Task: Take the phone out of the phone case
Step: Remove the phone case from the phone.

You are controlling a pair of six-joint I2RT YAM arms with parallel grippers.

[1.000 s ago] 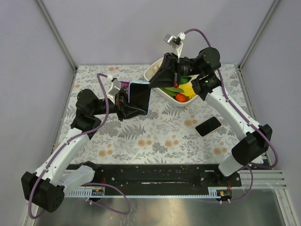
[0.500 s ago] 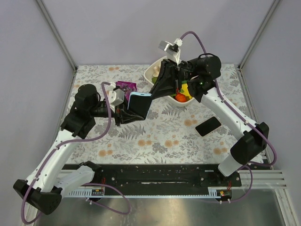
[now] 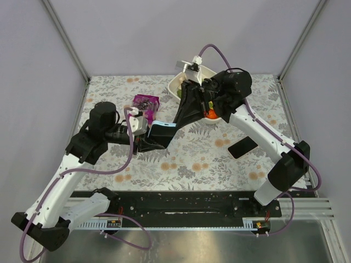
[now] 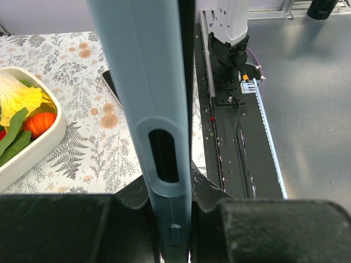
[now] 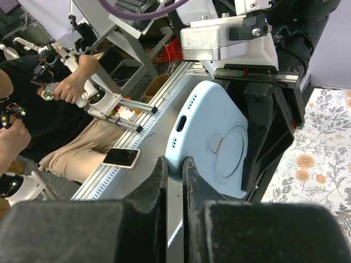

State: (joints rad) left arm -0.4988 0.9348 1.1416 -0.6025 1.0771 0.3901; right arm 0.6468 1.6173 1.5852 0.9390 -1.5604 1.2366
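Pale-blue phone case [image 3: 163, 131] is held over the table [image 3: 192, 160], clamped low by the left end effector [image 3: 149, 141] and pinched at its upper edge by the right end effector [image 3: 176, 121], both closed tight on it. Only the right wrist view shows its back with a round ring; the left wrist view shows it edge-on. A black phone [image 3: 242, 147] lies on the table, well apart. Since a second ago the case has moved lower, uncovering a purple box [image 3: 145, 102].

phone case [image 4: 143, 82]: top end cut off | bowl [image 3: 176, 83]: mostly hidden behind right arm [image 3: 258, 127]
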